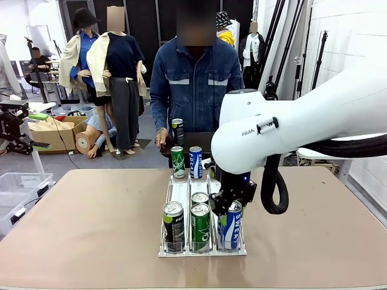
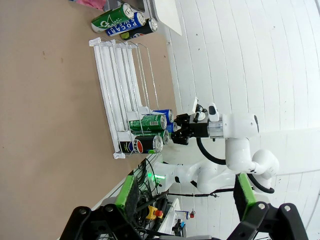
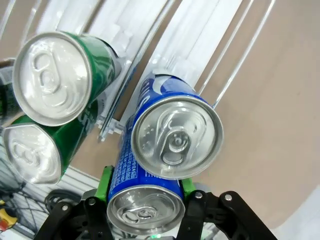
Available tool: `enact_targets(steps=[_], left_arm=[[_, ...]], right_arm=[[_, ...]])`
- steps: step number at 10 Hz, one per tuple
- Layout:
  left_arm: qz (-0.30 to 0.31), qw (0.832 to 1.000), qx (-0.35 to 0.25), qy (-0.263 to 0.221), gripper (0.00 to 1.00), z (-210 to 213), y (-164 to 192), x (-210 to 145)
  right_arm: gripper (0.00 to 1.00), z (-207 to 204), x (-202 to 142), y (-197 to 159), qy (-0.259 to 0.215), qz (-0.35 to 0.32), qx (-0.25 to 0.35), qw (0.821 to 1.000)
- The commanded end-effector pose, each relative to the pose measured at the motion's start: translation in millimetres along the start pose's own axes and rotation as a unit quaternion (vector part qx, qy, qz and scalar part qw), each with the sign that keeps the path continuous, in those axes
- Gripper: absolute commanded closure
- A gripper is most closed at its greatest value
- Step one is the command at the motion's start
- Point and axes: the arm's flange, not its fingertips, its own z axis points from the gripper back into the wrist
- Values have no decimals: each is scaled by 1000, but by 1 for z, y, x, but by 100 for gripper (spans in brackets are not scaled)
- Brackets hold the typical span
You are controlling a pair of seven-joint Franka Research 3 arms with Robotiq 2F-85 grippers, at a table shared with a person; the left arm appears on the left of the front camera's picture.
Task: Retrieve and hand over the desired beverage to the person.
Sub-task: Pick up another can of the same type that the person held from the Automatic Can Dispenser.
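grasp step: right claw [image 3: 145, 186] pinches the blue-and-white aluminium drink can [image 3: 142, 212] in the front right lane of the white wire rack [image 1: 181, 194]. left claw [image 2: 186, 200] hangs spread. next, lift it clear and carry it to the person [image 1: 193, 84] in blue denim.

Brown table [image 1: 91, 229], white can rack [image 1: 179, 190], cans [image 1: 177, 162] beyond

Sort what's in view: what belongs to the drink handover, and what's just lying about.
Job: blue aluminium drink can clamped in the right gripper; white wire can rack; person in blue denim jacket.
Lying about: brown cardboard box; clear plastic bin.
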Motion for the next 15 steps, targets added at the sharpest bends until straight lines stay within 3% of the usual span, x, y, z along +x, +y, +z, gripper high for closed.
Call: enact_targets(steps=[1,5,9,15], left_arm=[[-1,1000,2,-5,0,0,-1,-1],[-1,1000,2,-5,0,0,-1,-1],[-1,1000,2,-5,0,0,-1,-1],[-1,1000,2,-5,0,0,-1,-1]], right_arm=[[100,47,4,2,5,17,-3,1000],[100,126,3,-12,14,17,-19,1000],[100,192,-24,-39,-30,18,-33,999],[100,230,-59,-97,-25,37,-55,997]])
